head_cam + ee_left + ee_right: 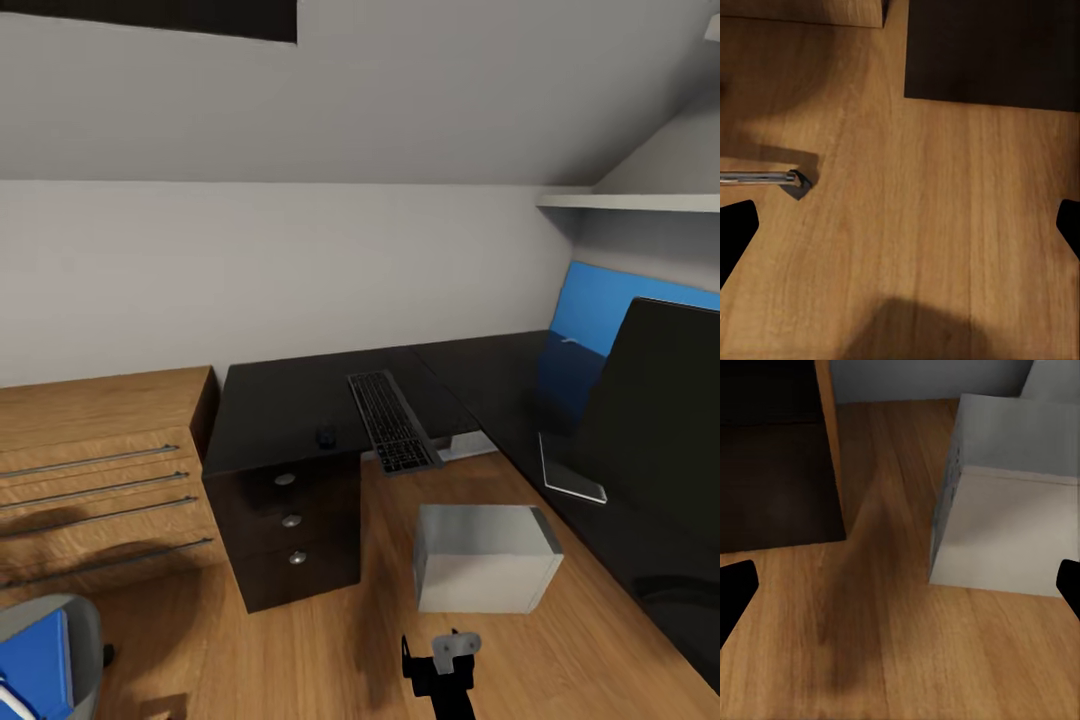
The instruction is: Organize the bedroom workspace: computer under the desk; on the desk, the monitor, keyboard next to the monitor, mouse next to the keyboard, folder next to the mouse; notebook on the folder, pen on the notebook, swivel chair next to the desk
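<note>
black l-shaped table [290, 400] carries the keyboard [392, 421] and the small mouse [326, 435] just beside it, with the monitor [655, 420] on the table's right wing. grey computer [1009, 502] stands on the wood floor [922, 225] ahead of the right fingers [1068, 585], near the drawers [290, 520]. both left fingers [735, 232] and right fingers are spread wide over bare floor, holding nothing; blue folder [35, 665] lies on the swivel chair [85, 625] at the near left.

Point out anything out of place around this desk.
The computer sits out on the open floor, not under the desk. The keyboard overhangs the desk's front edge. The blue folder lies on the swivel chair.
</note>
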Robot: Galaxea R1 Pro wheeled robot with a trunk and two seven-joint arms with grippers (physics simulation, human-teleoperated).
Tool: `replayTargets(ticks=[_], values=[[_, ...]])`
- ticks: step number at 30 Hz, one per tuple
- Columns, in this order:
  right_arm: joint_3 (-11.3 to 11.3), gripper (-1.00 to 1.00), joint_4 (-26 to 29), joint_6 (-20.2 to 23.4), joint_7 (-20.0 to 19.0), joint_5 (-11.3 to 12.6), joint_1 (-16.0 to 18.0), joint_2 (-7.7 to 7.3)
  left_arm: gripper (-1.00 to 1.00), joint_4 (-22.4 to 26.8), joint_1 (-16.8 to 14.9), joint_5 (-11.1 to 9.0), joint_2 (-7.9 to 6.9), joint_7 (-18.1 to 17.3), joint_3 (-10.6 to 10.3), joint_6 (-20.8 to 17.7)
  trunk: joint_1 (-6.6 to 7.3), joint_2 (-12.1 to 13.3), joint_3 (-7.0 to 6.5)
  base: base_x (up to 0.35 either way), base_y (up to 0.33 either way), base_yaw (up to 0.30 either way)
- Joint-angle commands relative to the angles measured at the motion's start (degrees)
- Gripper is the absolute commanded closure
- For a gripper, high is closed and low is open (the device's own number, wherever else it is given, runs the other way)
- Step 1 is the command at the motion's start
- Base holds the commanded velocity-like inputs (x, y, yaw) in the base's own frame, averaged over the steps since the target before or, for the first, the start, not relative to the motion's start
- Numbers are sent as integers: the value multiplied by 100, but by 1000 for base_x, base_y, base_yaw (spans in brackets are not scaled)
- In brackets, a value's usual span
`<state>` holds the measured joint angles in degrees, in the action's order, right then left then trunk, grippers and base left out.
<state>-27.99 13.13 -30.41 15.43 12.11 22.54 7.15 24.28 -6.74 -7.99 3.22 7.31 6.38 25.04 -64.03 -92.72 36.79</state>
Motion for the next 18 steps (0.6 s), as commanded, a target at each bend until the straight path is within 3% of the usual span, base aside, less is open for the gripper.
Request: replayTargets(ticks=[1,8,18], values=[[-50,-100,-4,-18,31,47,5,3,-100,-2,-3,-35,3,-2,-3,18,23,39,-13,0,0,4],[-40,-100,-4,-11,30,78,5,-1,-100,-140,-3,-36,11,-2,-3,10,177,320,-138,0,0,2],[-20,-100,2,-5,34,77,5,-20,-100,-186,-3,-57,11,14,11,9,397,721,-279,0,0,104]])
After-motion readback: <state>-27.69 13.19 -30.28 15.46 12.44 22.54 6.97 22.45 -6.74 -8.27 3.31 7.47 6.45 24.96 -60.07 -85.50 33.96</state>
